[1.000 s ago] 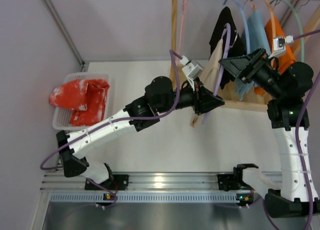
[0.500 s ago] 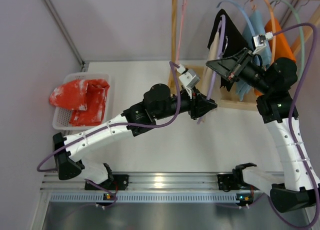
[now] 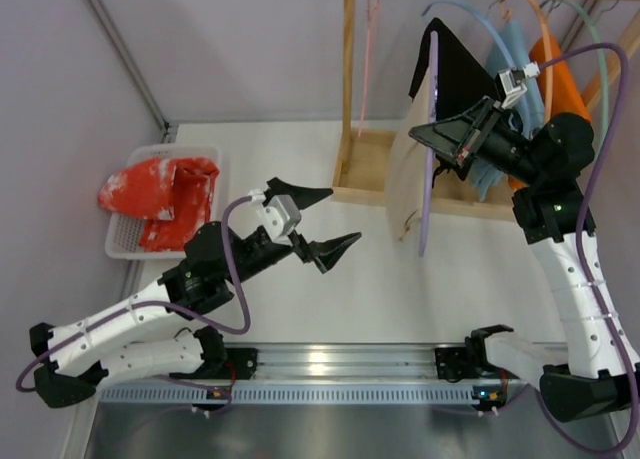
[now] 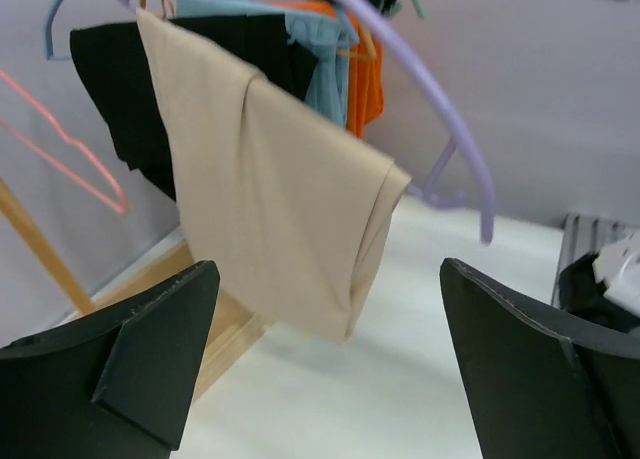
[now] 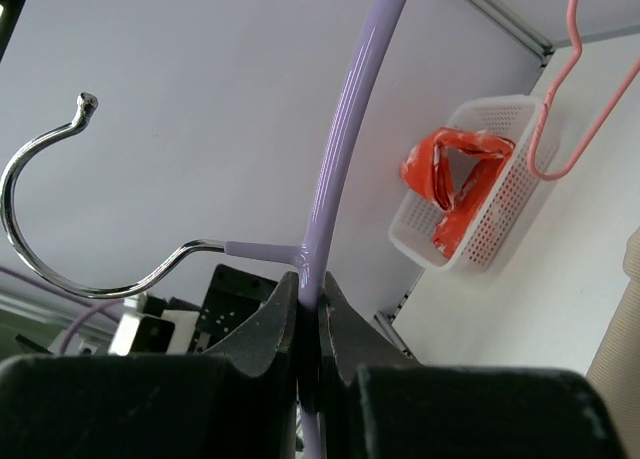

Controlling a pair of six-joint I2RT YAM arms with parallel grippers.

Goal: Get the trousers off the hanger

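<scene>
The white surface (image 3: 300,309) is enclosed by pale lilac-grey walls (image 3: 230,49), with a grey strip (image 3: 120,49) running down the far-left corner. A metal rail (image 3: 330,364) crosses its near edge, where the arms are bolted. At the far left stands a white perforated basket (image 3: 122,241) holding a crumpled red-and-white cloth (image 3: 165,194).

On the far right stands a wooden rack (image 3: 348,79). A bare pink hanger (image 3: 368,69) hangs from its top bar. Further right along the rack are a black garment (image 3: 458,69), a light blue garment (image 3: 512,54) and an orange garment (image 3: 562,74).

The trousers (image 3: 405,179) are draped over the lavender hanger (image 3: 428,189), up in the air just right of the rack's post and in front of the black garment. In the left wrist view they hang folded over the purple rod, with their lower edge above the surface.

The right claw (image 5: 308,304) is clamped on the hanger's rod, just below where the chrome hook (image 5: 60,219) joins it. In the right wrist view the hook catches on nothing.

The left claw (image 3: 330,217) stands with its fingers wide apart and holds nothing. It is above the middle of the surface, well apart from the trousers and to their left, and it points towards them.
</scene>
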